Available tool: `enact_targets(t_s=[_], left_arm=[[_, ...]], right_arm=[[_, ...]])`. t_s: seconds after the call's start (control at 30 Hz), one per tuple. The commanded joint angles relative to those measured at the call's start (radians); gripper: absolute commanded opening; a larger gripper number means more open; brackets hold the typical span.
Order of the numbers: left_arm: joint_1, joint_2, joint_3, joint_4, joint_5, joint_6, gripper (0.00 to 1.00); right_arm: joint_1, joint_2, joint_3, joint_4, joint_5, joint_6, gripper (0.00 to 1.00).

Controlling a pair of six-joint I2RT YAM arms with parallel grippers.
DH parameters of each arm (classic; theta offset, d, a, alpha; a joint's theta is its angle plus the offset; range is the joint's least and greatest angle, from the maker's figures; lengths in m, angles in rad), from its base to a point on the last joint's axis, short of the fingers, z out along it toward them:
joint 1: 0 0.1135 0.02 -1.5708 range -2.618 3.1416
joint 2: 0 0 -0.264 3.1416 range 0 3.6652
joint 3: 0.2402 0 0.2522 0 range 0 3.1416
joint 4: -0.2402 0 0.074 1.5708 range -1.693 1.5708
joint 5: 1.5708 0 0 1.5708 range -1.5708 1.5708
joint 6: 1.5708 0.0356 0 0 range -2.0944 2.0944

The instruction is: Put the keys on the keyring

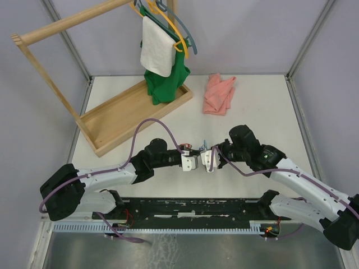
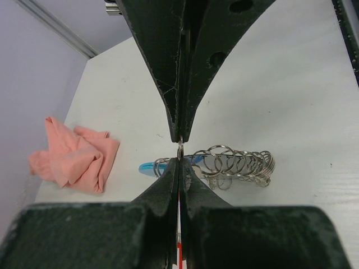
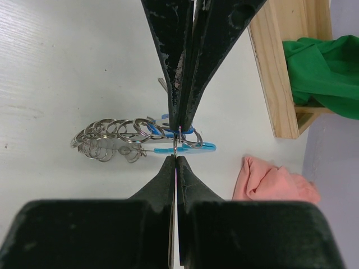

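At the middle of the desk, my left jaws and right jaws meet, each clamped on a thin ring of the keyring. From my left wrist its coils trail toward 3 o'clock, a pink cloth at 9 o'clock.

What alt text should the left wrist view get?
Left tool shut, pinching a thin metal ring edge-on at centre frame. Behind it, against the white table, the keyring: a bunch of silver loops with a blue piece. Crumpled pink cloth at left.
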Motion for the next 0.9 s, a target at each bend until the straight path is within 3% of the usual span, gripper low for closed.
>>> enact_targets(t_s=[0.0, 0.87], left_arm=[[-0.014, -0.038, 0.026, -0.017, 0.025, -0.025, 0.03], [-0.015, -0.036, 0.024, -0.001, -0.038, -0.048, 0.03]], right_arm=[[0.008, -0.025, 0.019, 0.012, 0.043, -0.032, 0.01], [0.007, -0.024, 0.026, -0.008, 0.02, -0.057, 0.01]])
